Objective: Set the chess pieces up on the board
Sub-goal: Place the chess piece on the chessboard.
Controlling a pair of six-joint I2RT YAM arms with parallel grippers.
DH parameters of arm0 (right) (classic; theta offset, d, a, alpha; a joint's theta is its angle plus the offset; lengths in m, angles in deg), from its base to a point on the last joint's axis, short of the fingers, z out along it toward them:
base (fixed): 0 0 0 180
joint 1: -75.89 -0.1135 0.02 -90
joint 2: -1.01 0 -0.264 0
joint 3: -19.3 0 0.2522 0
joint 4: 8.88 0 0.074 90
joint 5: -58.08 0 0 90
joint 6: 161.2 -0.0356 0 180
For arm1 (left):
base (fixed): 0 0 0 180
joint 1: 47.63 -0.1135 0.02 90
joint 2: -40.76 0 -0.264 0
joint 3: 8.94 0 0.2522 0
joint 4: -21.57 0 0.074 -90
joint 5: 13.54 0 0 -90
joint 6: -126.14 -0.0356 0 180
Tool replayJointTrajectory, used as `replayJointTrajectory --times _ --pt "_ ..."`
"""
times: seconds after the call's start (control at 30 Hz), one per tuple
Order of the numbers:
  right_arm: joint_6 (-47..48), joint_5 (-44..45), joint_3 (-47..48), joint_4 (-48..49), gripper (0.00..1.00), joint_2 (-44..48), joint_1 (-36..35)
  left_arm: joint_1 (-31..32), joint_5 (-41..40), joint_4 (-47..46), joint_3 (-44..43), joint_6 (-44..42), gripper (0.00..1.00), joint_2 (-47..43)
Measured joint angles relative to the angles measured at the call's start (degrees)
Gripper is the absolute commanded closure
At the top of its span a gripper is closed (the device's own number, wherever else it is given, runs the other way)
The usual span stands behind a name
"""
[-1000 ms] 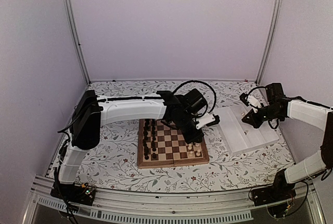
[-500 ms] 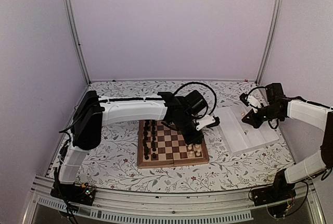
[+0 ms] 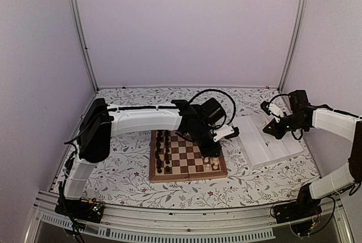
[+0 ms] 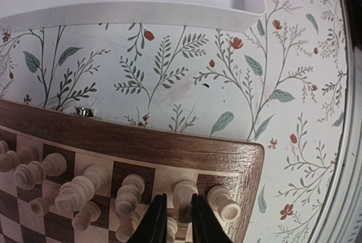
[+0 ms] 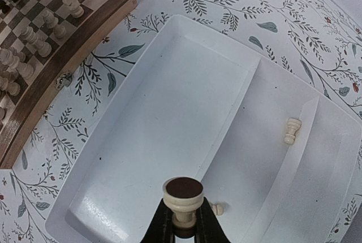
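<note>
Board [image 3: 186, 161]: square and made of wood, with light and dark brown squares. It has a smooth brown rim with round corners and lies in the middle of the table.
Latch [image 5: 63, 80]: one small shiny metal clasp on the board's side.
Chess pieces [image 4: 85, 185]: pale cream, smooth and round like little knobs. They stand in rows along the right side of the board, too crowded to count for sure.
Dark pieces [image 3: 164, 151]: brown-black, in two rows along the left side of the board. They are too small to count.
Tray [image 5: 186, 102]: one white, shiny, long box with low walls and steps inside. It sits just right of the board.
Loose pieces [image 5: 291, 130]: two pale ones lie in the tray. One is half hidden behind a finger.
Left gripper [image 4: 177, 204]: its two dark fingers are low over the board's near right corner. There is a thin gap between them with a pale piece in it. They do not pinch it.
Right gripper [image 5: 182, 216]: it is over the tray, and its fingers squeeze one pale piece.
Pinched piece [image 5: 182, 193]: cream, with a round dark brown end facing up.
Cloth [image 3: 124, 178]: white with green leaves and small red flowers.
In the way: from above, the left arm and its black cable loop cover the far part of the board.
</note>
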Motion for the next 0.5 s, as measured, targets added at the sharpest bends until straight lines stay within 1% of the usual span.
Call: replayJointTrajectory --times 0.27,0.4,0.5 --pt "0.0 0.0 0.0 0.0 0.94 0.0 0.0 0.1 0.0 0.0 0.0 0.2 0.76 0.0" --pt "0.0 -0.1 0.0 0.0 0.94 0.0 0.0 0.1 -0.5 0.2 -0.3 0.3 0.7 0.0" --pt "0.5 -1.1 0.0 -0.2 0.94 0.0 0.0 0.1 -2.7 0.2 -0.8 0.6 0.66 -0.6"
